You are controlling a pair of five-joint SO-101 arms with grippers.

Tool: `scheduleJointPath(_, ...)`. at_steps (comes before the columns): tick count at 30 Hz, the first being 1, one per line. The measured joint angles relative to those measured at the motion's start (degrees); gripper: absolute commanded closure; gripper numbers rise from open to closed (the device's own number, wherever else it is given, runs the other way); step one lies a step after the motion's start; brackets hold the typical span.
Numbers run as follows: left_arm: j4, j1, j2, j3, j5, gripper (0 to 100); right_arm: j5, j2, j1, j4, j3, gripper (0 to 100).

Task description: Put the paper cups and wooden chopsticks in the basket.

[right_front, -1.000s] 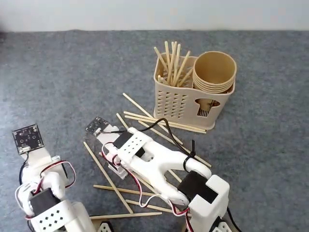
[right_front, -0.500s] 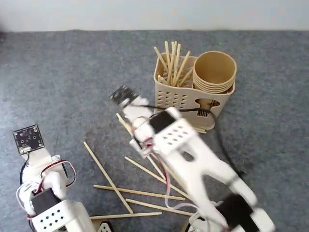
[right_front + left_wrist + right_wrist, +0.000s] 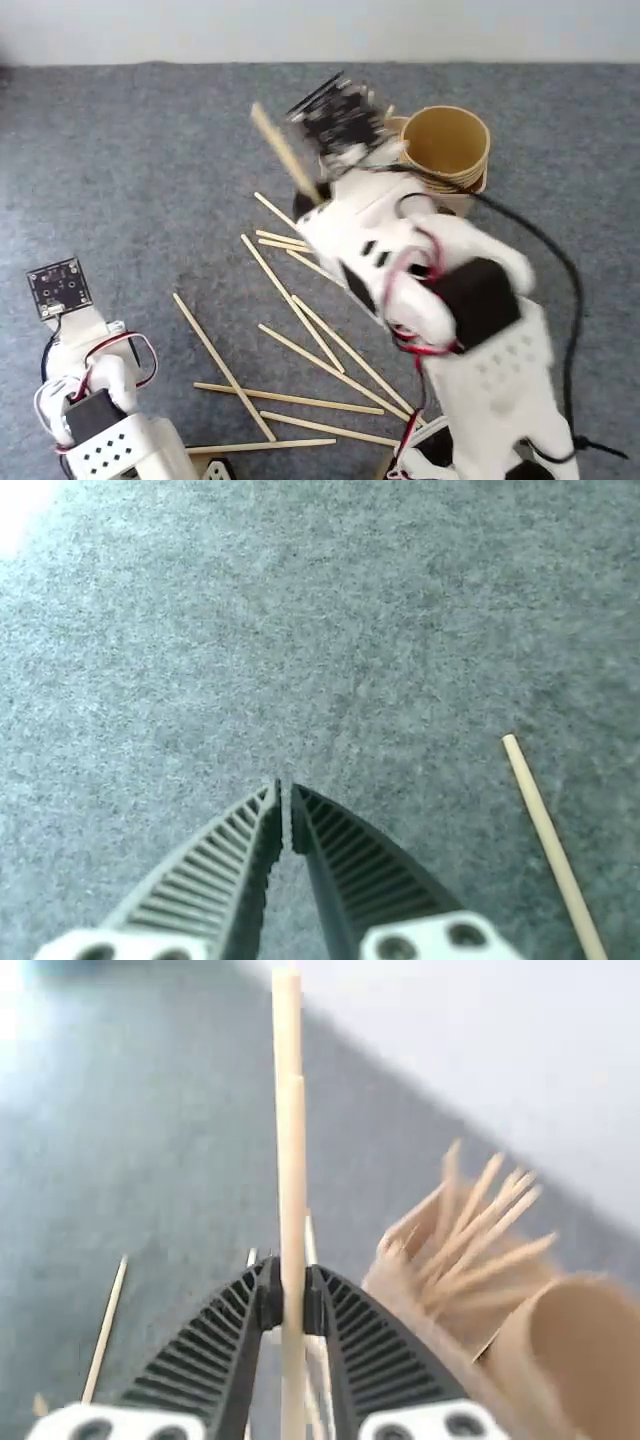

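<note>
Right gripper (image 3: 290, 1298): fingers pinched tight on wooden chopsticks (image 3: 290, 1140). The long end stands up past the fingertips. It looks like two sticks, one behind the other, but I can't be sure. In the high view the held stick slants away from the arm.

The basket (image 3: 430, 1300) is just beside this gripper. A fan of sticks (image 3: 480, 1225) pokes out of it, and the stacked paper cups (image 3: 445, 140) sit in its far compartment.

Loose chopsticks (image 3: 290, 295) lie scattered on the mat below and behind the gripper.

Left gripper (image 3: 285, 798): tips pressed together with nothing between them, hanging over bare mat. One stray chopstick (image 3: 552, 848) lies near it, not touching.

Surface: grey carpet-like mat (image 3: 130, 170), with a pale wall (image 3: 200, 30) along its far edge.
</note>
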Motion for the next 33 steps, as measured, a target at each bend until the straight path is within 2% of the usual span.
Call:
scheduleJointPath(6,0.0,0.0,0.0,0.0,0.0,98,-0.97,-0.09,5.98,-12.75,-4.13,99.1)
scheduleJointPath(12,0.0,0.0,0.0,0.0,0.0,98,-5.89,1.05,12.66,-27.96,-4.13,99.1)
scheduleJointPath(16,0.0,0.0,0.0,0.0,0.0,98,-8.79,8.62,14.07,-34.46,-4.66,99.1)
scheduleJointPath(21,0.0,0.0,0.0,0.0,0.0,98,-12.13,15.91,15.56,-36.22,-4.75,99.1)
scheduleJointPath(28,0.0,0.0,0.0,0.0,0.0,98,-12.92,24.62,17.58,-36.31,-4.66,99.0)
scheduleJointPath(33,0.0,0.0,0.0,0.0,0.0,98,-13.01,25.67,18.37,-37.54,1.23,98.0)
